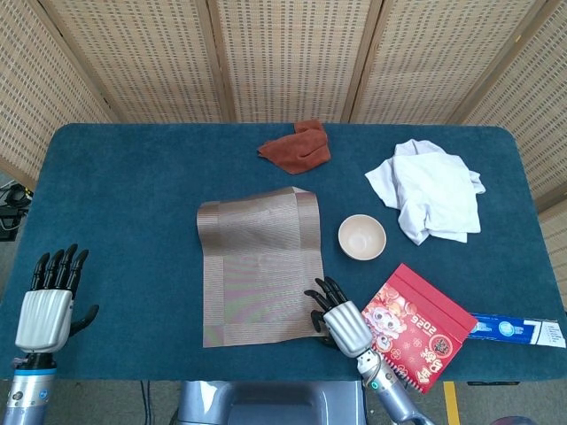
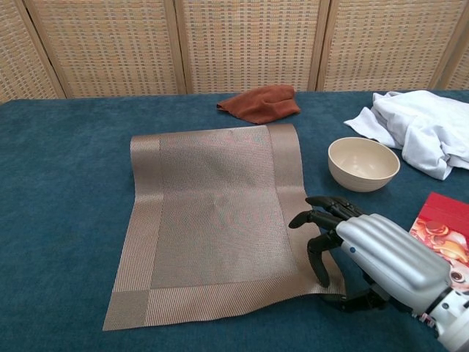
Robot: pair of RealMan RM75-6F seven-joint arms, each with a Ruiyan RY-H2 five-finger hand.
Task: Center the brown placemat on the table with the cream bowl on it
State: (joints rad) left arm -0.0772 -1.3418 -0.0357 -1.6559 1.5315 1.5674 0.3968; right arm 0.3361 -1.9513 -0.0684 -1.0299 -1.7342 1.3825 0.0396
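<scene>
1. The right hand (image 2: pixel 366 253) is pinching the near right corner of the brown placemat (image 2: pixel 212 220), fingers curling over it, thumb beneath.
2. The left hand (image 1: pixel 49 305) is idling apart, fingers spread, holding nothing.
3. The cream bowl (image 2: pixel 363 163) is sitting just beside the mat, not on it.
4. Dragging sideways is risking buckling the mat or nudging the bowl.

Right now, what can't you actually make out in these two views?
- Right robot hand at the brown placemat near corner: both views, its own fingers hide whether it pinches the edge.
- Left robot hand: head view only; outside the chest view.
- White cloth: chest view, cut by the right edge.
- Red packet: print too small to read.
- Cream bowl: sits off the mat.
</scene>
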